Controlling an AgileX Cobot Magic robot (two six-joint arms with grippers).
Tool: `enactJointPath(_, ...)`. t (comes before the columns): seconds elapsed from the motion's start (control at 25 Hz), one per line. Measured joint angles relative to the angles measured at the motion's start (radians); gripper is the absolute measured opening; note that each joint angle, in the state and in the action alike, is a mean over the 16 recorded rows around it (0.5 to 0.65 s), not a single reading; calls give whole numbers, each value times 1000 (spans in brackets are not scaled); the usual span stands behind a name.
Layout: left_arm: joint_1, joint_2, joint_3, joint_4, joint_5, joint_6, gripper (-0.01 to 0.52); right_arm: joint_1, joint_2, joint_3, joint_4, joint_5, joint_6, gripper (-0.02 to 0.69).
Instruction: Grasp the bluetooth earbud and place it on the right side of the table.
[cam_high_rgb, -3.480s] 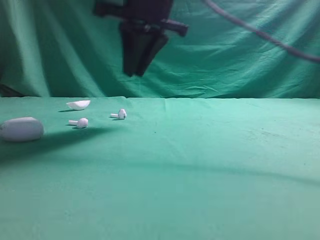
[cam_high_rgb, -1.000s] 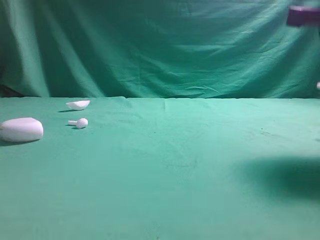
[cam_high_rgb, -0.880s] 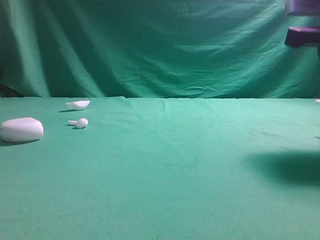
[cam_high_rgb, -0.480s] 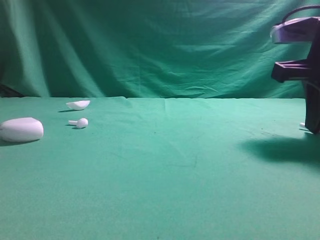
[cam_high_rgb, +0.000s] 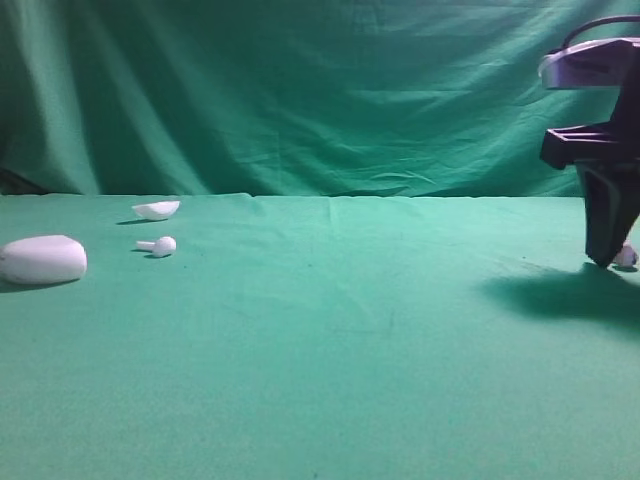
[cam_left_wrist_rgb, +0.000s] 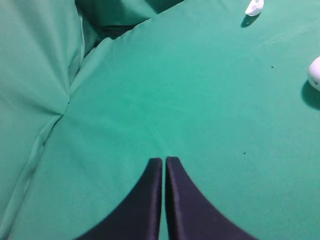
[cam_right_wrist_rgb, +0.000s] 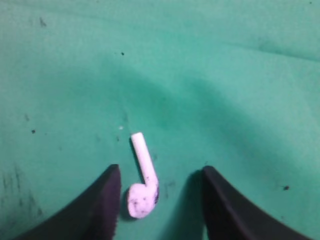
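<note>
The bluetooth earbud (cam_right_wrist_rgb: 143, 187) is a tiny white stemmed piece with dark specks on its head. It lies on the green table (cam_right_wrist_rgb: 225, 85) between the spread fingers of my right gripper (cam_right_wrist_rgb: 161, 172), close to the left finger, with a gap to the right one. In the exterior high view the same earbud (cam_high_rgb: 626, 256) peeks out at the far right edge, beside the tip of my right gripper (cam_high_rgb: 604, 258), which stands low over the cloth. My left gripper (cam_left_wrist_rgb: 163, 160) is shut with nothing in it, over bare cloth.
At the far left of the table (cam_high_rgb: 330, 330) lie a white oval case (cam_high_rgb: 42, 259), a second earbud (cam_high_rgb: 158, 245) and a white lid-like shell (cam_high_rgb: 157, 209). The green backdrop (cam_high_rgb: 320, 90) hangs behind. The shell (cam_left_wrist_rgb: 254, 7) and part of the case (cam_left_wrist_rgb: 315, 73) also show in the left wrist view.
My right arm has come down from the upper right to the cloth at the far right. Its fingers have spread apart and the earbud now lies loose on the cloth.
</note>
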Motion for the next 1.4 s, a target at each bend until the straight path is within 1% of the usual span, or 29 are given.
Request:
enactJointPath(0.16,0,0,0,0,0,0,0,0,-43,-18,5,40,0,382)
enactJointPath(0.28,0,0,0,0,0,0,0,0,-110,-32,10,85,0,401)
enactJointPath(0.4,0,0,0,0,0,0,0,0,-209,-47,17,143,-2,354)
enactJointPath(0.76,0,0,0,0,0,0,0,0,-643,-42,35,294,-23,102)
enactJointPath(0.92,0,0,0,0,0,0,0,0,-846,12,42,324,-35,22)
enactJointPath(1.08,0,0,0,0,0,0,0,0,-1031,91,47,327,-44,0)
enactJointPath(1.4,0,0,0,0,0,0,0,0,-1311,232,79,302,-51,0)
